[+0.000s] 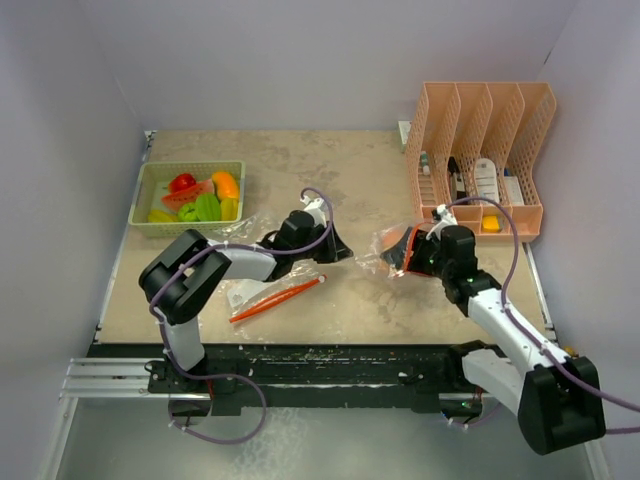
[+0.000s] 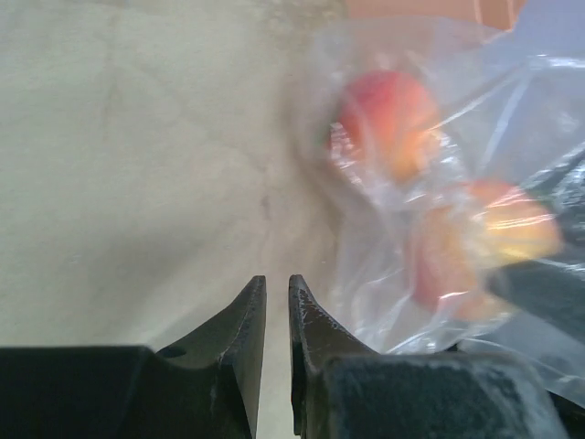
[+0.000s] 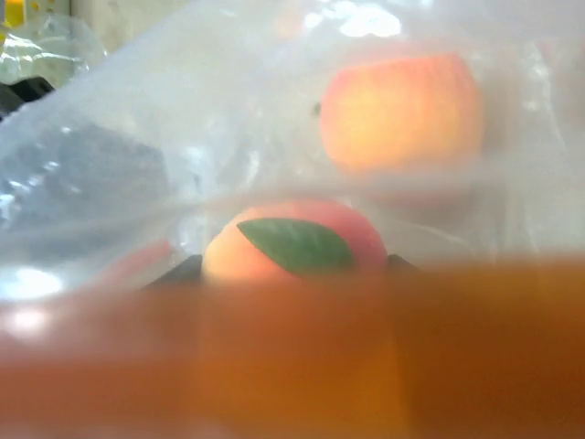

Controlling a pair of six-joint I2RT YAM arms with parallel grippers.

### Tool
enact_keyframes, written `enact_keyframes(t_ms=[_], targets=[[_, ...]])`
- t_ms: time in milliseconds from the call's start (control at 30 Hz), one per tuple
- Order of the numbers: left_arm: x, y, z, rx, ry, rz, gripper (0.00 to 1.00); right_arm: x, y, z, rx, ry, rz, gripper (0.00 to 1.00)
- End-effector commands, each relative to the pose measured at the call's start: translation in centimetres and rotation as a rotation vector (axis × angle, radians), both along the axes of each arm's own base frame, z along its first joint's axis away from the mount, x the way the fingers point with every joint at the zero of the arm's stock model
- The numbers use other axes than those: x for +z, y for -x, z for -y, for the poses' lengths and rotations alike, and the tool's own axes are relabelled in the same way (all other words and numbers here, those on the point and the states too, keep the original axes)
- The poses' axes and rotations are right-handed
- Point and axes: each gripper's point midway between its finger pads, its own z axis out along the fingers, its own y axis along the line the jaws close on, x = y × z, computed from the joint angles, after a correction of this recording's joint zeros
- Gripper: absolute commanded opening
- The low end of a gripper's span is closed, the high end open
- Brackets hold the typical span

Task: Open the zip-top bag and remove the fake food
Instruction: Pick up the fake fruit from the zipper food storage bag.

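A clear zip-top bag [image 1: 383,246] lies at mid-table with peach-coloured fake food inside. My right gripper [image 1: 407,252] is pushed into its right end. In the right wrist view, the gripper [image 3: 292,263] has its black fingers [image 3: 178,272] on either side of a peach with a green leaf [image 3: 292,245]. A second peach [image 3: 402,110] lies beyond it, and an orange blur hides the lower frame. My left gripper [image 1: 340,252] is just left of the bag. It is empty, and in the left wrist view [image 2: 277,280] its jaws are almost together. The bag [image 2: 439,183] is to its right.
A green basket [image 1: 150,175] at the back left holds several fake foods [image 1: 205,195]. Another flat clear bag [image 1: 240,295] with an orange-red zip strip [image 1: 278,297] lies under the left arm. A peach-coloured file organiser [image 1: 480,150] with bottles stands at the back right.
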Motion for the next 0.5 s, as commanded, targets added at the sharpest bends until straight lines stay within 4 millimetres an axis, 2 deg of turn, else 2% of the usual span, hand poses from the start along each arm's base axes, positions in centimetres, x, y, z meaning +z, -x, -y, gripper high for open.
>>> enact_keyframes(t_ms=[0,167,233,467], targets=[[0.2,-1.0,-1.2,0.043,-0.019,0.015,0.19,2.8,-1.0,1.6,-0.058,0.041,0.057,0.47],[0.2,-0.9,-1.1,0.040,-0.016,0.008,0.20,4.3,-1.1,2.6,-0.089,0.072,0.091,0.48],[0.5,-0.8,-0.9,0.033,0.000,0.011,0.24,4.1,-1.1,2.5,-0.077,0.079,0.084,0.48],[3.2,0.5,1.1,-0.059,0.226,0.053,0.62,2.0,-0.9,1.9,-0.053,0.059,0.039,0.48]])
